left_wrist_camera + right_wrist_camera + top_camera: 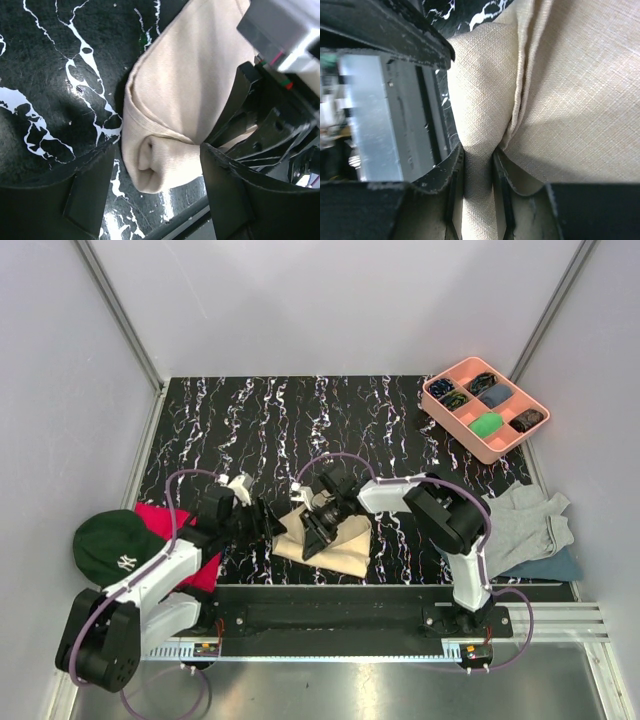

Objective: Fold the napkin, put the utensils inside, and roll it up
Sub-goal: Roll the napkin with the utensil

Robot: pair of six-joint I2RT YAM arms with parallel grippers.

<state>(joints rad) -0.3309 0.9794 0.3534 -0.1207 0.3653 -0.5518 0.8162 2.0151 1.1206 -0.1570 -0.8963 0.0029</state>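
While the napkin (350, 552), near the table's (250, 430) six o'clock, looks folded and half rolled, the right gripper (477, 170) pinches a fold; the left gripper (157, 175), at nine, gapes around its end. Utensils unseen.

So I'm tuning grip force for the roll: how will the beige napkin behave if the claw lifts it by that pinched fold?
Probably floppy: the napkin creases sharply where the right claw pinches it, so unheld parts would likely sag. Its coarse weave looks grippy, not slippery. The rolled end looks loose and may unfurl.
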